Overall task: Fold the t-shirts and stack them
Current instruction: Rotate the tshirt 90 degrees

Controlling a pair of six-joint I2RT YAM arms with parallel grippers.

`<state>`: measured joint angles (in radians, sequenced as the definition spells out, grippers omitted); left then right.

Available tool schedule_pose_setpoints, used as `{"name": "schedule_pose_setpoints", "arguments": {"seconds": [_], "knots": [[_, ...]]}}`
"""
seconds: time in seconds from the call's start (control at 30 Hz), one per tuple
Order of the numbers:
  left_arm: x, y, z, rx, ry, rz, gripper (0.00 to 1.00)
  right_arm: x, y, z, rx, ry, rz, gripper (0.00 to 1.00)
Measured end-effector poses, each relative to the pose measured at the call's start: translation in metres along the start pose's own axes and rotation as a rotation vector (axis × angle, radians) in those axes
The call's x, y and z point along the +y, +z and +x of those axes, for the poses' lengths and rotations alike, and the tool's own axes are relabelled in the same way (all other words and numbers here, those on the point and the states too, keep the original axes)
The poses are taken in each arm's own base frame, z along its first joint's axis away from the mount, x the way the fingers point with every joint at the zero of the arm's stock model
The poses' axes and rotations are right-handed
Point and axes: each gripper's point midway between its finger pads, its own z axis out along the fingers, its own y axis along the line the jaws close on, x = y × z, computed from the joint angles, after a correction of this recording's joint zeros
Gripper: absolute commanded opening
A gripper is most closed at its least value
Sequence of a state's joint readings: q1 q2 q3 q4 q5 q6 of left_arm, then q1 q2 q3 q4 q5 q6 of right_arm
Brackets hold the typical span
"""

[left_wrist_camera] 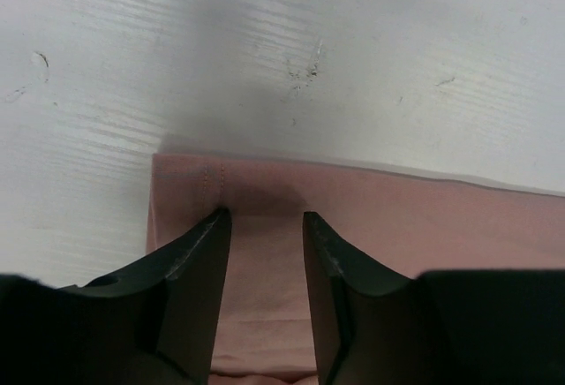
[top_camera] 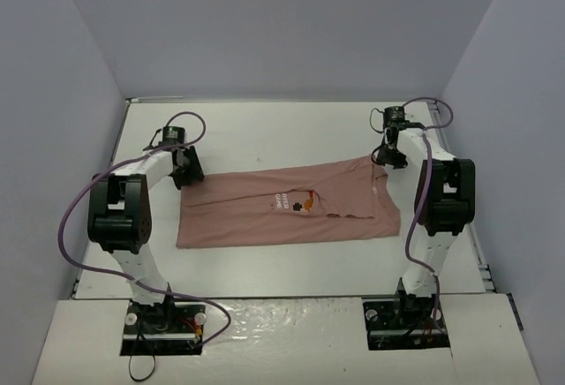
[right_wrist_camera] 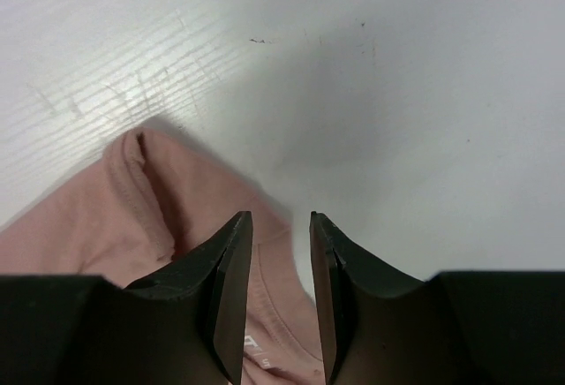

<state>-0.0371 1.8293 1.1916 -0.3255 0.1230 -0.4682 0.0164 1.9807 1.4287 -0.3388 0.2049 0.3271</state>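
Observation:
The dusty-pink t-shirt (top_camera: 282, 208) lies flat across the middle of the table, folded lengthwise, with its small orange-and-dark graphic (top_camera: 300, 201) facing up. My left gripper (top_camera: 187, 169) is low over the shirt's far left corner. In the left wrist view its open jaws (left_wrist_camera: 263, 219) straddle the hemmed edge of the cloth (left_wrist_camera: 397, 217). My right gripper (top_camera: 386, 157) is at the shirt's far right corner. In the right wrist view it is open (right_wrist_camera: 278, 219) over the collar (right_wrist_camera: 274, 314), with a raised fold of cloth (right_wrist_camera: 132, 191) to the left.
The white tabletop (top_camera: 282, 129) is boxed in by grey walls on the left, back and right. Purple cables loop off both arms (top_camera: 75, 217). The arm bases stand at the near edge (top_camera: 163, 314).

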Motion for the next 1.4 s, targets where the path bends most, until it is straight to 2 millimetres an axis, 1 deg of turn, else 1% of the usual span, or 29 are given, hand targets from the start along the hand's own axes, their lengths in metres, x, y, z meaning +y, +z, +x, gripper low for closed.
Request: {"name": "schedule_pose_setpoints", "arguments": {"seconds": [0.03,0.1,0.2,0.27,0.33,0.37,0.47,0.57,0.63,0.73,0.8,0.9,0.93,0.97,1.03,1.1,1.2,1.27,1.33,1.4], "knots": [[-0.002,-0.004,-0.001,0.003,0.008,0.007,0.41,0.001,-0.006,-0.002,-0.013,0.006,-0.007,0.32],[-0.008,-0.016,-0.008,-0.01,0.031,0.023,0.45,0.004,-0.025,-0.005,-0.047,0.027,-0.03,0.34],[-0.02,-0.041,-0.02,-0.054,0.084,0.048,0.46,0.011,-0.057,-0.003,-0.099,0.053,-0.073,0.36],[-0.031,-0.056,-0.023,-0.084,0.133,0.062,0.46,0.018,-0.075,0.006,-0.117,0.063,-0.102,0.37],[-0.041,-0.065,-0.022,-0.1,0.184,0.07,0.46,0.025,-0.086,0.019,-0.117,0.069,-0.129,0.38],[-0.045,-0.066,-0.02,-0.099,0.205,0.072,0.46,0.028,-0.088,0.027,-0.108,0.07,-0.139,0.38],[-0.05,-0.06,-0.006,-0.061,0.254,0.063,0.46,0.037,-0.086,0.061,-0.049,0.063,-0.152,0.39],[-0.04,-0.044,0.005,-0.007,0.269,0.018,0.46,0.038,-0.078,0.095,0.023,0.059,-0.141,0.38],[-0.031,-0.03,0.015,0.039,0.272,-0.02,0.46,0.036,-0.074,0.109,0.051,0.073,-0.128,0.39],[-0.017,-0.007,0.033,0.126,0.263,-0.07,0.45,0.033,-0.069,0.124,0.085,0.092,-0.107,0.39],[-0.017,-0.003,0.034,0.135,0.246,-0.079,0.45,0.035,-0.063,0.127,0.096,0.103,-0.099,0.39],[-0.015,-0.002,0.039,0.139,0.21,-0.089,0.45,0.04,-0.048,0.129,0.125,0.093,-0.076,0.38],[-0.014,-0.003,0.04,0.135,0.199,-0.092,0.46,0.043,-0.043,0.127,0.135,0.084,-0.067,0.38],[-0.013,-0.004,0.043,0.132,0.186,-0.093,0.46,0.049,-0.039,0.12,0.131,0.08,-0.066,0.38],[-0.01,-0.007,0.048,0.123,0.158,-0.093,0.45,0.063,-0.028,0.101,0.113,0.073,-0.072,0.38],[-0.006,-0.015,0.061,0.123,0.126,-0.086,0.45,0.08,-0.017,0.077,0.088,0.054,-0.085,0.38],[0.0,-0.03,0.088,0.153,0.08,-0.064,0.46,0.116,0.003,0.029,0.019,0.009,-0.13,0.38],[-0.001,-0.042,0.111,0.181,0.056,-0.039,0.46,0.148,0.017,-0.009,-0.047,-0.024,-0.187,0.39],[-0.008,-0.051,0.133,0.214,0.053,-0.014,0.46,0.177,0.026,-0.036,-0.105,-0.055,-0.243,0.39],[-0.023,-0.06,0.157,0.247,0.082,0.011,0.46,0.204,0.03,-0.056,-0.147,-0.092,-0.293,0.4]]}}
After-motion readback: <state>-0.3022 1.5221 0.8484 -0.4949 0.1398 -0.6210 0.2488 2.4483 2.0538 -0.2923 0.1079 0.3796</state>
